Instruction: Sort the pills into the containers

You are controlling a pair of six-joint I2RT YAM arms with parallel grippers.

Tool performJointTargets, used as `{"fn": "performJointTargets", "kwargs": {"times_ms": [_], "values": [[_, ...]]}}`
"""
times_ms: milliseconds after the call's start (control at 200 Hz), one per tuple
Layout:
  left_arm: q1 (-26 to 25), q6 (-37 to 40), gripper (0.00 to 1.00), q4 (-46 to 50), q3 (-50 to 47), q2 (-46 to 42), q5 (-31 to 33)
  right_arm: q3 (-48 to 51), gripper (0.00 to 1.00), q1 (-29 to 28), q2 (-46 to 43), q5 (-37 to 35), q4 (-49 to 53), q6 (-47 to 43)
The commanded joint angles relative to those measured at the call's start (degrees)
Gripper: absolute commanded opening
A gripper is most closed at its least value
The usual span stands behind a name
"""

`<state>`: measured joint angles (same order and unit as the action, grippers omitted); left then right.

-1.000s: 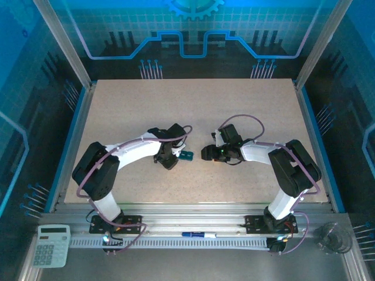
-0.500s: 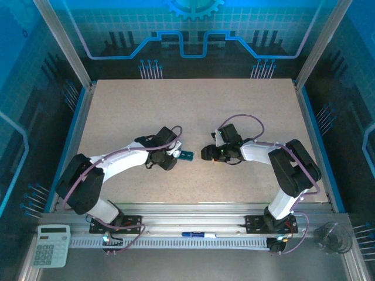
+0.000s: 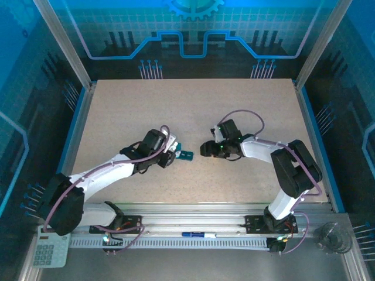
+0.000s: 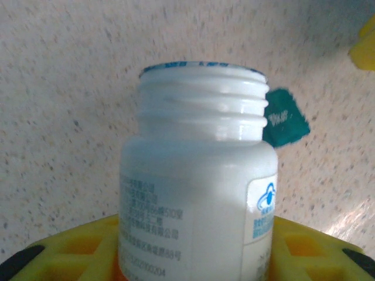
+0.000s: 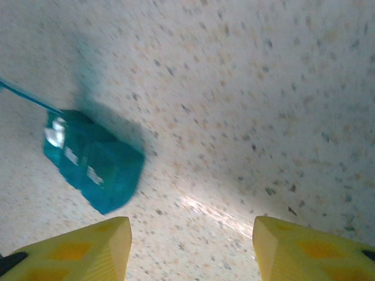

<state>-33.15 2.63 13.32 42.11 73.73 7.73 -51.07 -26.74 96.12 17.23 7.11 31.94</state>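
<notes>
I see the left gripper point(image 3: 169, 156) clamped on a white pill bottle point(image 4: 198, 193) with its threaded neck exposed. The teal pill box point(image 4: 285, 117) lies on the table point(image 3: 129, 111) mid-workspace, just beyond the bottle's neck and between both arms. The right gripper point(image 5: 190, 237) has its jaws apart and holds nothing. The box is near, off its left finger.

My left arm point(image 3: 105, 171) and right arm point(image 3: 258, 151) match: white tube links between bulky black joints, each on a black base plate point(image 3: 120, 221). A thin purple cable point(image 3: 240, 110) loops along each one up to the wrist. My left hand point(image 3: 170, 153) and right hand point(image 3: 204, 150) have black bodies, and their fingers point(image 5: 76, 249) are bright yellow plastic with shallow square recesses.
</notes>
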Motion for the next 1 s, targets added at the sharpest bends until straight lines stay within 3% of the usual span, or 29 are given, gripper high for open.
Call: {"fn": "performJointTargets", "kwargs": {"times_ms": [0, 355, 610, 825, 996], "values": [[0.35, -1.73, 0.00, -6.51, -1.13, -3.03, -1.04, -3.17, 0.58, 2.24, -3.48, 1.43, 3.13, -1.26], [0.31, -2.24, 0.00, -29.84, -3.71, -5.76, -2.14, -10.69, 0.60, 8.54, -7.44, 1.73, 13.38, -5.04], [0.34, 0.47, 0.00, -46.87, -0.09, 1.84, -6.93, -14.33, 0.63, 13.87, -10.67, -3.96, 20.90, -6.08], [0.40, 1.86, 0.00, -59.11, 4.83, 8.92, -13.19, -18.10, 0.69, 16.62, -8.27, -9.76, 26.10, -7.50], [1.02, 2.37, 0.00, -61.91, 9.59, 11.16, -18.48, -20.98, 0.73, 17.85, -3.71, -12.78, 29.03, -8.96]]}}
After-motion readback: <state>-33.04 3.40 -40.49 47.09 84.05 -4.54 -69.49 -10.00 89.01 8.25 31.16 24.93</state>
